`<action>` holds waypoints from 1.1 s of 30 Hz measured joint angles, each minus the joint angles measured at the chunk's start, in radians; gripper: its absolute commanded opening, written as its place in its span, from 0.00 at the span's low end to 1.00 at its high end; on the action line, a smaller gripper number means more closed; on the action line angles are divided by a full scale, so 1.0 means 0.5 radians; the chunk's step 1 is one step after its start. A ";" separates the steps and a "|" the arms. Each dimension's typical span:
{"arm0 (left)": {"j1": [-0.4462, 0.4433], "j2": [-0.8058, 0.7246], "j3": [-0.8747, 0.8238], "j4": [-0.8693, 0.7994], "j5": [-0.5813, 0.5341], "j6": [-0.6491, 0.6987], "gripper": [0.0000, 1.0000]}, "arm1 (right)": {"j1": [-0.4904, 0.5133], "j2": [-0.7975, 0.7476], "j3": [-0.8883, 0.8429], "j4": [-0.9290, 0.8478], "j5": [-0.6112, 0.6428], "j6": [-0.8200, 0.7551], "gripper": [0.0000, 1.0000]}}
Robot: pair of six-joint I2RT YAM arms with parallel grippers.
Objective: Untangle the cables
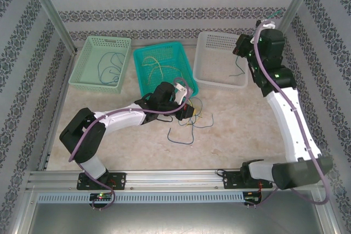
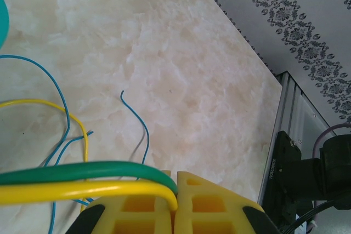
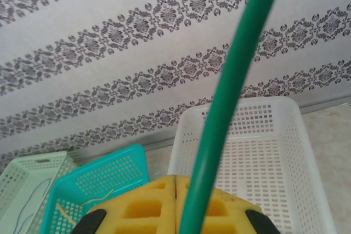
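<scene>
The marble table (image 1: pixel 241 130) carries three baskets along its far side: a light green basket (image 1: pixel 79 72), a teal basket (image 1: pixel 138 72) and a white basket (image 1: pixel 219 83). The left pincer (image 2: pixel 175 190) is low over the table, just in front of the teal basket, and its yellow fingers are pressed together on a green strand (image 2: pixel 82 171) and a yellow strand (image 2: pixel 66 193), which both leave it to its left side. Beyond and below it, thin blue cables (image 2: pixel 66 114) lie loose on the table, part of the small heap of cables (image 1: pixel 197 118) right beside this pincer. The right pincer (image 3: pixel 175 187) is lifted high next to the white basket, clamped on a green cable (image 3: pixel 230 97) that rises past its fingertips. It is not the same wire as the left one holds. The step in hand seems to be putting the right pincer's green cable into the white basket. The next move probably calls for drawing the pincers apart slowly, so the curls slip out and no knot tightens.
</scene>
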 measured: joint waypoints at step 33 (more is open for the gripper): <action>0.000 -0.072 0.075 -0.090 0.051 0.112 0.00 | -0.104 1.789 1.838 -1.038 -0.162 -0.106 0.98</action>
